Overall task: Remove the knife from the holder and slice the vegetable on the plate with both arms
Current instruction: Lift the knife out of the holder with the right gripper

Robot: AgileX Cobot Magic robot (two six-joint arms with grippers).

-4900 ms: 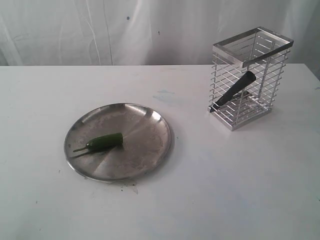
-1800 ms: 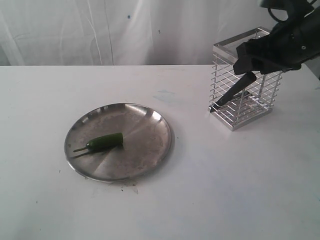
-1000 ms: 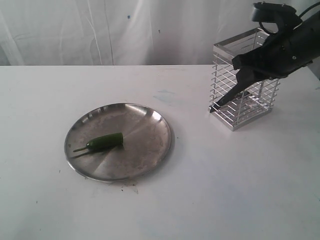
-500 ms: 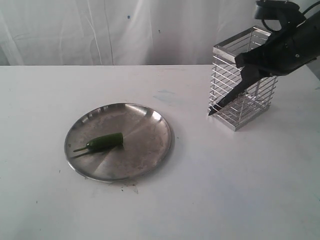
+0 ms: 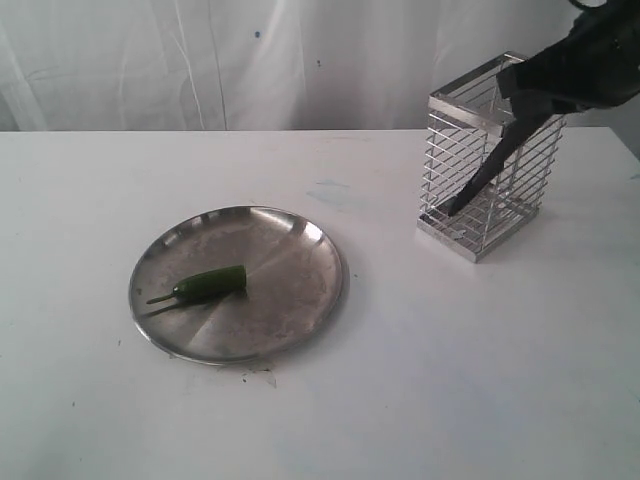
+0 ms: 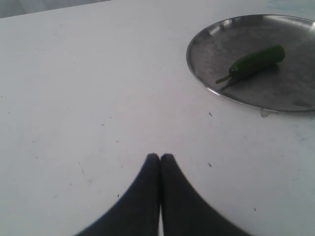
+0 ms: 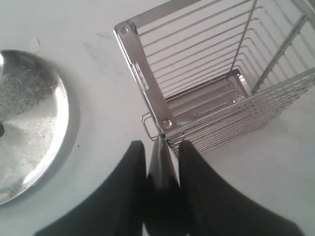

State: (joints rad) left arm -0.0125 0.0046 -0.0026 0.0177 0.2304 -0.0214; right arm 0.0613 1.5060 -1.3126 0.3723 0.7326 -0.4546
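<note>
1. My right gripper [image 7: 161, 146] is clamping the knife [image 5: 485, 170] by its handle, blade slanting tip-down towards the base of the holder [image 5: 440, 160]
2. The chilli [image 5: 210, 282] is lying on the plate [image 5: 290, 240], well left of the knife, nearer my left gripper [image 6: 160, 157], which is pinched shut, empty

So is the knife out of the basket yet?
Not yet. The knife slants down inside the holder, tip near its floor, while the right gripper is shut on its handle above the rim.

no legible text, labels, brands or numbers anywhere
</note>
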